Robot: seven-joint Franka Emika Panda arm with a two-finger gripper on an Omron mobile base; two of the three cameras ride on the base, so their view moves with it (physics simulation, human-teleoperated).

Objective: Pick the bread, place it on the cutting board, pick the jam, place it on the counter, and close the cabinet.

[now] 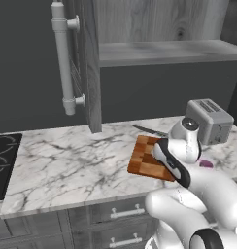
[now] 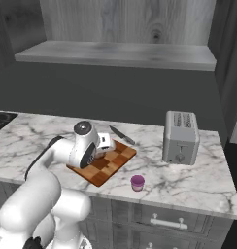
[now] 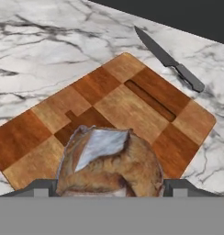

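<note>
In the hand view my gripper (image 3: 109, 187) is shut on the bread (image 3: 109, 163), a brownish roll with a pale mottled top, held just above the near part of the checkered cutting board (image 3: 146, 108). From the right base the hand (image 2: 106, 142) hovers over the board (image 2: 113, 163) on the white marble counter (image 2: 42, 141). The pink-purple jam (image 2: 137, 182) stands on the counter right of the board, near the front edge. The grey cabinet door (image 1: 89, 63) hangs open with its long pale handle (image 1: 64, 58) facing me.
A black-handled knife (image 3: 169, 59) lies on the counter just behind the board. A grey toaster (image 2: 181, 137) stands at the right. The black stovetop (image 1: 4, 160) is at the far left. The open cabinet's shelf (image 2: 115, 53) hangs above the counter.
</note>
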